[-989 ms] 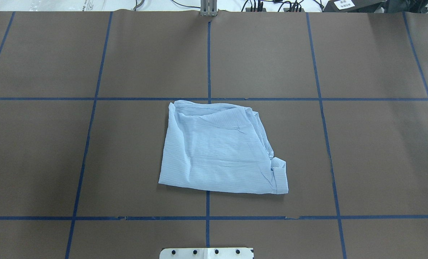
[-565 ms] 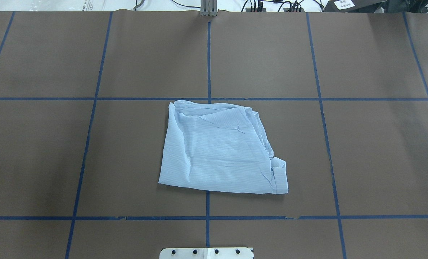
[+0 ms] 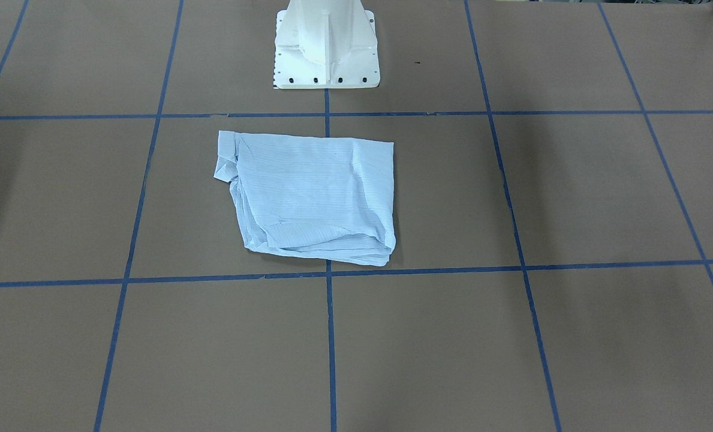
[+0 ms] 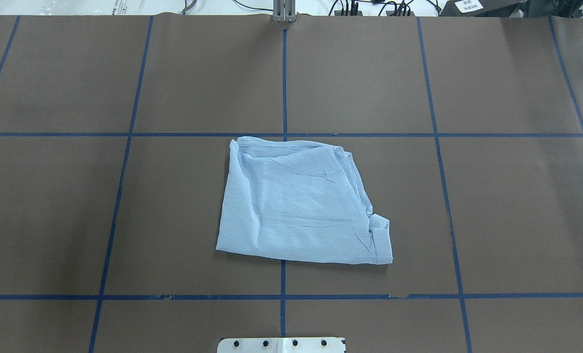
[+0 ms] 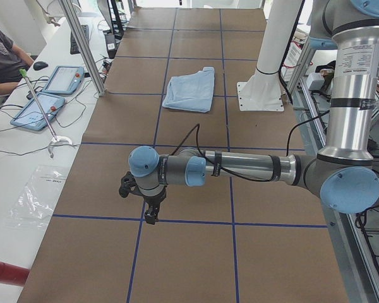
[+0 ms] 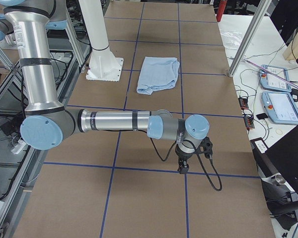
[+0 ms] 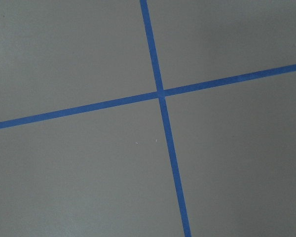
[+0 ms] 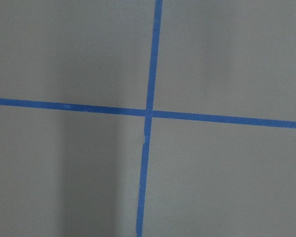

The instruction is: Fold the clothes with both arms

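A: Whereabouts?
B: Found the shirt (image 4: 301,206) flat at mid-bench (image 4: 517,206), astride the centre tape line (image 4: 284,73), just in front of the white pedestal (image 3: 326,48).

A: And the pincers?
B: Cannot tell how far open, for the left pincer (image 5: 150,211) or the right pincer (image 6: 183,163); seen only side-on. Parked well apart from the shirt, out toward the bench ends, above tape crossings (image 7: 160,94). Gripping no cloth, at any rate.

A: Pointing which way?
B: Long axis side to side across the robot's front, slightly skewed. Clean folded edge toward its left. Bunched layers and a cuff (image 4: 380,235) toward its right.

A: Worth worrying about?
B: Probably. Could pinch only the top layer of such thin cloth at the bunched side and drag the stack open. Could also worsen the skew by lifting unevenly.
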